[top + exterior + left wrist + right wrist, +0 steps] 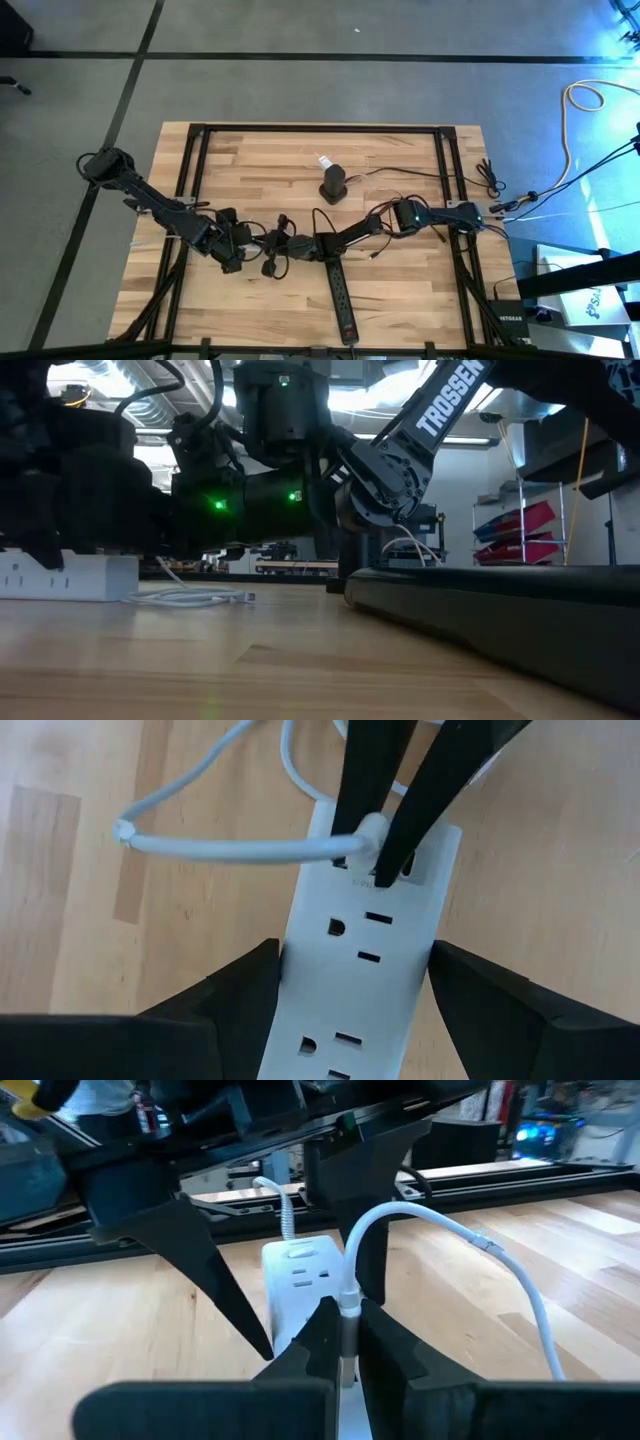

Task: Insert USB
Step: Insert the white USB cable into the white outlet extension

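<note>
White power strip sits on the desk clamped between my left gripper fingers while my right gripper, closed on the USB plug, presses at its port end, and any tilt could jam the plug or skid the strip.

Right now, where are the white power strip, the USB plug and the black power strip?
white power strip [355, 960], left wrist view, on its top face.
USB plug [347, 1302], right wrist view, on its white body.
black power strip [341, 295], high view, mid-length.
</note>
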Robot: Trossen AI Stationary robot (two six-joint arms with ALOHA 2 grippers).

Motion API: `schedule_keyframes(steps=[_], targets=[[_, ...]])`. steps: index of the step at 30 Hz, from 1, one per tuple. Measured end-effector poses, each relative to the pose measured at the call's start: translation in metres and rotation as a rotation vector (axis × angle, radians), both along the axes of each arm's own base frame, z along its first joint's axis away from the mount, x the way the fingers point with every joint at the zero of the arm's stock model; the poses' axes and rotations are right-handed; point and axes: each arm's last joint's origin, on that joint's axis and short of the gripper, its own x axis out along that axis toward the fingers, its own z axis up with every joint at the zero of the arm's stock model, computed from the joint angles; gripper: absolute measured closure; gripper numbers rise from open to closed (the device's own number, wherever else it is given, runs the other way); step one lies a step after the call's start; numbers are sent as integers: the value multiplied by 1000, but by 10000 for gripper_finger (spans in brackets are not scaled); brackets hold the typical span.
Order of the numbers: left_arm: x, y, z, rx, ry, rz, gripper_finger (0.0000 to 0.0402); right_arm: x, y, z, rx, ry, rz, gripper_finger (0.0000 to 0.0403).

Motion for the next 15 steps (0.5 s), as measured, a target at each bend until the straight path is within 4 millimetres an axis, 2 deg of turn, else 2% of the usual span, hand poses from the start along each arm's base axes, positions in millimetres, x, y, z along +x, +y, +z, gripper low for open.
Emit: schedule_keyframes(steps=[5, 15], targets=[[0, 0, 0, 0, 1, -3, 165, 3, -11, 0, 37, 1, 45, 401], [0, -1, 0, -8, 0, -5, 165, 3, -11, 3, 5, -31, 45, 401]])
